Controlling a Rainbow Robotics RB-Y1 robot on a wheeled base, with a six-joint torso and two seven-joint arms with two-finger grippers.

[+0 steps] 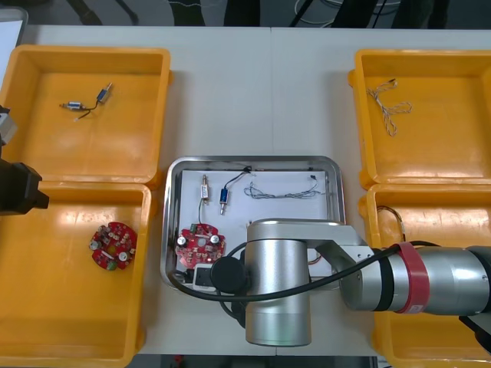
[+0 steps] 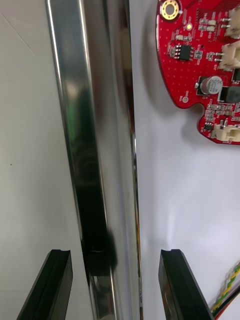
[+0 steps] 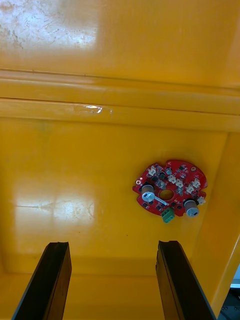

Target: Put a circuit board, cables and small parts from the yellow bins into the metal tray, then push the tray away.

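— Metal tray [image 1: 171, 230], shiny rim and white floor, sits in the middle of the light table [image 1: 253, 92] between the four yellow bins [image 1: 84, 50]. What crowds it?
— Mostly the right arm [image 1: 280, 284]. Its thick silver body lies across the tray's near end and hides that part. Inside the tray I see a round red circuit board [image 1: 201, 244] at the near left. Two small metal parts [image 1: 205, 188] lie beyond it, and a twisted blue and white cable [image 1: 280, 190] toward the far right.
— And the right gripper [image 2: 115, 255]?
— Spread wide, gripping nothing. It straddles the tray's rim. One finger [image 2: 59, 265] is over bare table outside. The other is over the white floor inside, with a red and yellow cable [image 2: 227, 295] just beside it. Whether either touches the metal, I cannot tell.
— The left one?
— The left gripper [image 3: 114, 252] hangs spread and empty over the near left yellow bin [image 1: 144, 291], off to the left of a second red board [image 3: 170, 192].
— How does the tray look?
— Level, square to the table, with rounded corners and a mirror-bright rim.
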